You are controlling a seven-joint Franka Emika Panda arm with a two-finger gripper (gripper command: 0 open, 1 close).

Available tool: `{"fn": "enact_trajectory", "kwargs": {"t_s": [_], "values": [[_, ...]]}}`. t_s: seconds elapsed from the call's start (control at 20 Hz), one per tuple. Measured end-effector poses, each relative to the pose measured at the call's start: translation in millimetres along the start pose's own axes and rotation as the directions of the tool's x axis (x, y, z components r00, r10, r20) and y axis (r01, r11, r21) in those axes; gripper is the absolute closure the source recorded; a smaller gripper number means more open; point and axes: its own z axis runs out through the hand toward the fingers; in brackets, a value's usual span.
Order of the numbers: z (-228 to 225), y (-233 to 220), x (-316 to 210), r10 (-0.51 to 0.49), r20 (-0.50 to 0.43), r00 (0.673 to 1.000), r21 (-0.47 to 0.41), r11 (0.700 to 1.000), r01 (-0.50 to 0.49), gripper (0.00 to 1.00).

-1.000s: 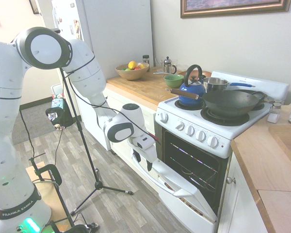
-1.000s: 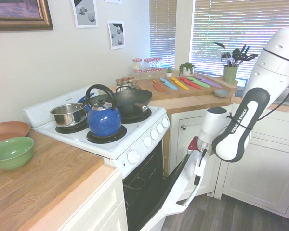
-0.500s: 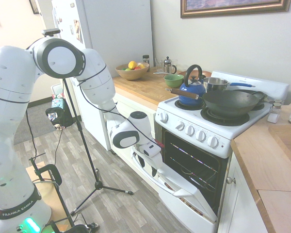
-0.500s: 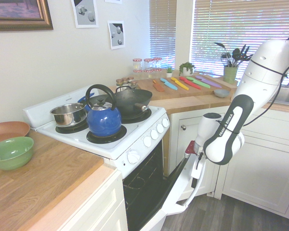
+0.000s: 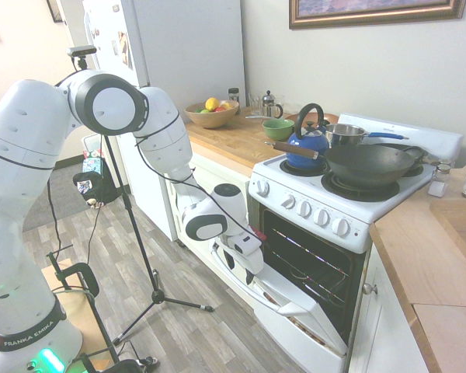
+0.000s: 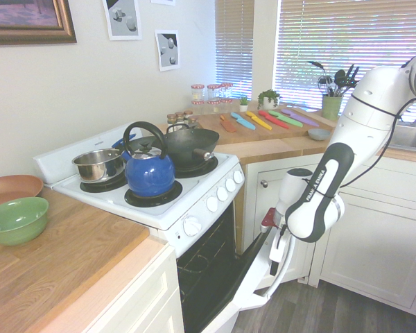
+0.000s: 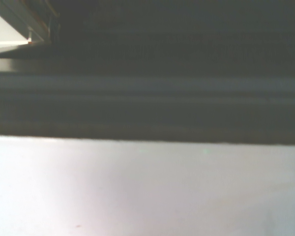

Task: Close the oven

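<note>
Freestanding oven [image 5: 312,210], beneath the cooktop: door [image 5: 286,286] ajar, tilted outward. End effector [image 5: 250,275], at the bar handle [image 5: 254,294]: grip state cannot be told. Advised: steady push along the door's arc, easing near closure.

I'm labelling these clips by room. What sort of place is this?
Most likely a home kitchen: there is a white range with its door partway open, a blue kettle on top, and a fruit bowl on the wooden counter.

Opposed exterior views across the stove [image 5: 349,186]; wrist close-up.
</note>
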Motion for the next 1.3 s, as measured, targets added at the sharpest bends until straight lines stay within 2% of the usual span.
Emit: {"fn": "enact_trajectory", "kwargs": {"t_s": [0.8, 1.3], "values": [[-11, -35, 11, -0.051, -0.040, 0.998, -0.013, 0.999, 0.051, 0.00], [-41, -99, 50, -0.083, -0.054, 0.995, -0.029, 0.996, 0.082, 0.00]]}}
